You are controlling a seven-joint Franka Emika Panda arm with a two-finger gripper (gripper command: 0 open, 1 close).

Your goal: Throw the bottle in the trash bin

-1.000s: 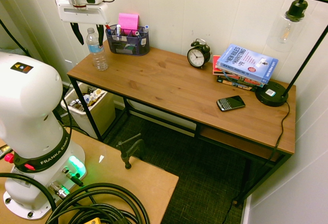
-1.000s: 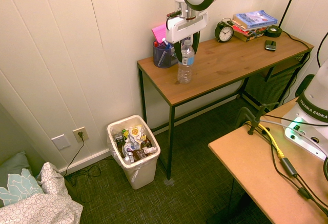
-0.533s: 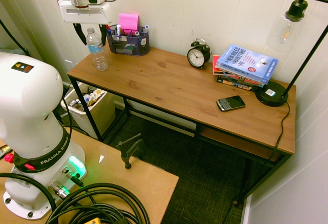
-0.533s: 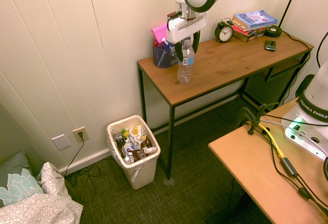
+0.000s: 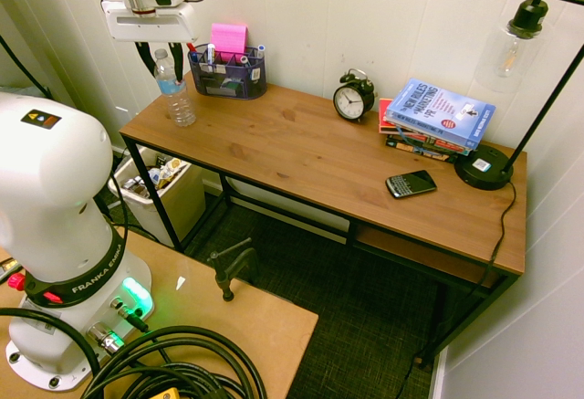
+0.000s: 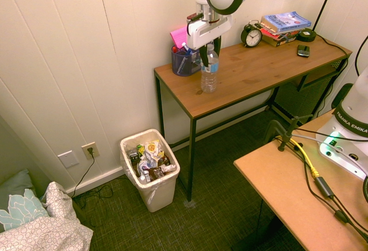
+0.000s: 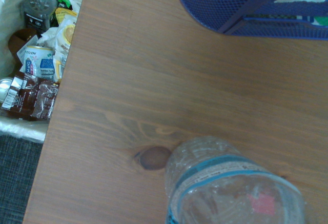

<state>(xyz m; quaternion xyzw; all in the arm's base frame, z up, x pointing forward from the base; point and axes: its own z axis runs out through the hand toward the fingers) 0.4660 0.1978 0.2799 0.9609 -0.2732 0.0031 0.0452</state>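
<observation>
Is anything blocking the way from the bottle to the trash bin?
Nothing visible: the bottle stands near the desk end, and the open trash bin sits on the floor beyond that end.

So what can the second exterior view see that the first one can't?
Only the second exterior view shows the wall socket, the patterned cushions on the floor and the whole trash bin with its rubbish. Only the first shows the lamp's whole glass shade. Both share the desk, the bottle standing on it with the gripper around its top, the pen organiser, the alarm clock, the books and the phone.
</observation>
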